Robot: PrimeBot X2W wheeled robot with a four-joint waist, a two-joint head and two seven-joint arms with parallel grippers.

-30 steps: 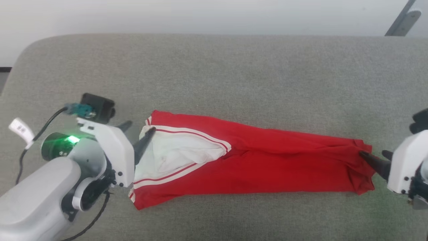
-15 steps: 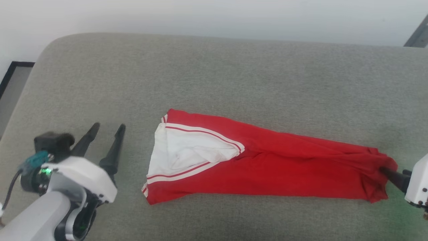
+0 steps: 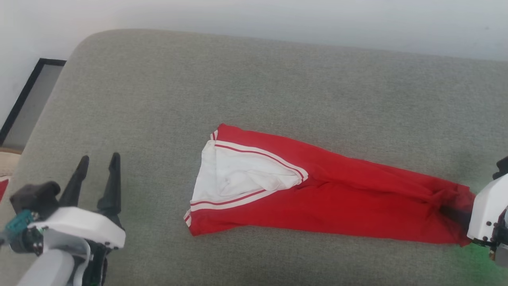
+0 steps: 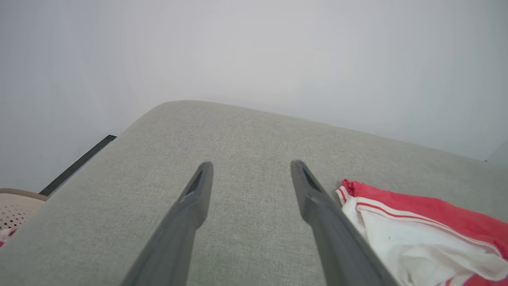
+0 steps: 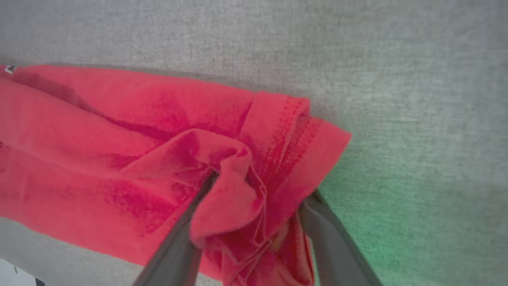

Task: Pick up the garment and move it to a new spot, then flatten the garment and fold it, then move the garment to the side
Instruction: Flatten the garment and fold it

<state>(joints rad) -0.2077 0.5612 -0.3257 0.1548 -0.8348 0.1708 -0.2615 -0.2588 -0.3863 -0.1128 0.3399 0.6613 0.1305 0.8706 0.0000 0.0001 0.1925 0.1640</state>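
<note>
Head cam: the garment (image 3: 337,198) lies on the grey pad (image 3: 278,79), folded into one long narrow strip. It runs left-right across mid-pad and slants a bit toward me at its right end, red side up. A white sleeve (image 3: 242,178) w/ striped trim (image 3: 258,153) sits on top at the strip's left end. The hem (image 5: 293,131) is at the right end.

Left end effector (image 3: 99,158): fingers spread wide over bare pad at lower left, pointing away from me. It's well apart from the garment, w/ plain grey fabric btw it and the sleeve end. On the left wrist cam the sleeve corner sits beside one finger, but they don't touch.

Right end effector (image 5: 262,186): on the hem end. Fingers are spread, w/ a bunched fold of red cloth btw them and cloth lying against both. I can't tell whether they actually bite it. On the head cam its white housing (image 3: 486,210) blocks the strip's right tip, but a dark finger shows left of it, its tip in the red cloth. There's a green glow (image 3: 476,258) on the pad beside it.

Around the pad: a pale wall (image 3: 278,16) at the back. A dark-framed panel (image 3: 27,103) sits past the pad's rounded left corner. A beige perforated basket (image 4: 16,206) shows off the left edge, contents too small to tell.
</note>
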